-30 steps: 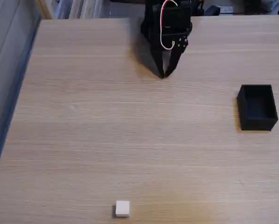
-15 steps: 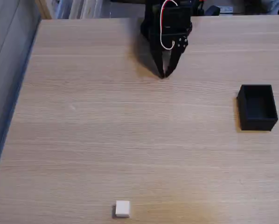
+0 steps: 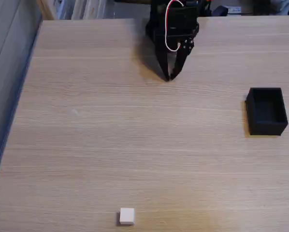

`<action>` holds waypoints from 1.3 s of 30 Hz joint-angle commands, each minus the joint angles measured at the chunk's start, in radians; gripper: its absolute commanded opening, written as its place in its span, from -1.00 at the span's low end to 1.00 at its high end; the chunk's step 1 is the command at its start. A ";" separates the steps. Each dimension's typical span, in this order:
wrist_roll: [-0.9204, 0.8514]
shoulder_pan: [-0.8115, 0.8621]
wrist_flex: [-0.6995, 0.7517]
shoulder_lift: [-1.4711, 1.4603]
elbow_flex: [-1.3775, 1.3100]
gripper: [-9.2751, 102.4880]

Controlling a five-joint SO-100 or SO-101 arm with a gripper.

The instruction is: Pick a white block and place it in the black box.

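— What carries everything here?
— A pale wood-grain worktop (image 3: 110, 145), evenly lit, with fine lines running side to side in the fixed view.
— And past its left edge?
— A grey surface (image 3: 7, 43) with a blue strip (image 3: 0, 154) along the edge.
— Beyond the far edge?
— Blurred clutter (image 3: 81, 8), too indistinct to name.

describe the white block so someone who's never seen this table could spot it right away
Start from the wide wooden table in the fixed view and go to its near edge at the bottom of the picture, a little left of centre. The white block sits there alone, far from the black box at the right. It is a small plain cube.
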 commanded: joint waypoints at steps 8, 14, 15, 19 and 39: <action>0.035 -0.020 -0.046 -0.215 -0.187 -0.83; 0.098 -0.014 -0.130 -0.403 -0.379 -0.77; 0.114 -0.011 -0.146 -0.430 -0.407 -0.75; 0.186 0.003 -0.186 -0.531 -0.512 -0.61; 0.285 0.127 -0.469 -1.154 -0.899 -0.21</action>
